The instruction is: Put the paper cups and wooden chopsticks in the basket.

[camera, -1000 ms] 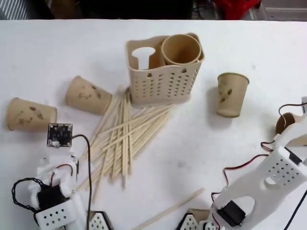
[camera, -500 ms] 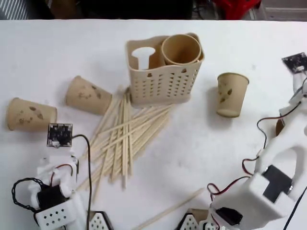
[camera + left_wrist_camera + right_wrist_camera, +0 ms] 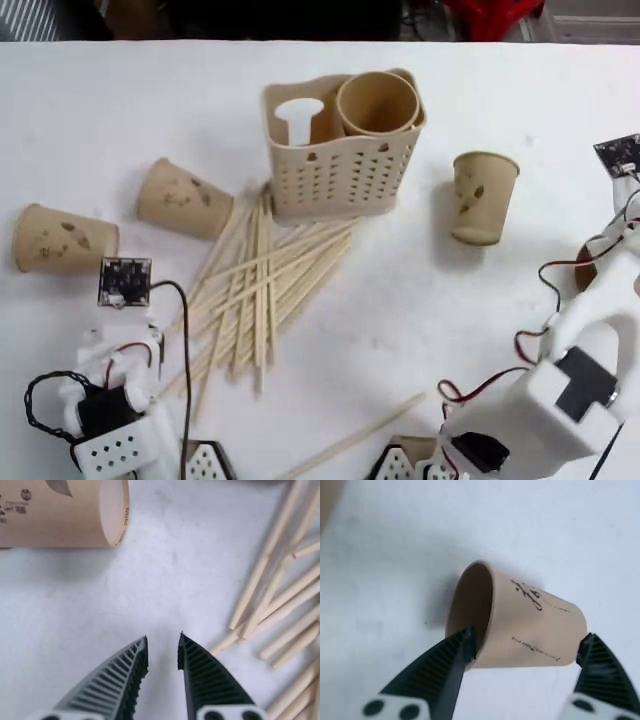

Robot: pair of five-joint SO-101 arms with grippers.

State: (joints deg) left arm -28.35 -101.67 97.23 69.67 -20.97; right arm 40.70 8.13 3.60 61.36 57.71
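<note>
A paper cup [image 3: 530, 615] lies on its side on the white table [image 3: 395, 555] at the right edge of the scene, between the wide-spread fingers of the right gripper [image 3: 527, 640], which is open and grips nothing; one fingertip [image 3: 462, 642] sits at the cup's open rim, the other by its base end, so the jaws straddle it lengthwise. The cup is probably very light, thin-walled, easily crushed and ready to roll; its rolled rim and base look the stiffest parts, so a gentle close, or a pinch on the wall at the rim, seems safer than a hard end-to-end squeeze, which could buckle it or pop it free. The basket [image 3: 340, 170] stands well apart near the table's middle with one cup inside [image 3: 378, 100]. A tipped cup [image 3: 483, 197] is between the straddled cup and the basket and would need clearing. Wooden chopsticks [image 3: 262, 285] fan out from the basket's front, with a lone stick [image 3: 350, 437] near the arms. The left gripper [image 3: 162, 647], fingers slightly parted and empty, hangs over bare table between a tipped cup [image 3: 60, 515] and the chopstick ends
</note>
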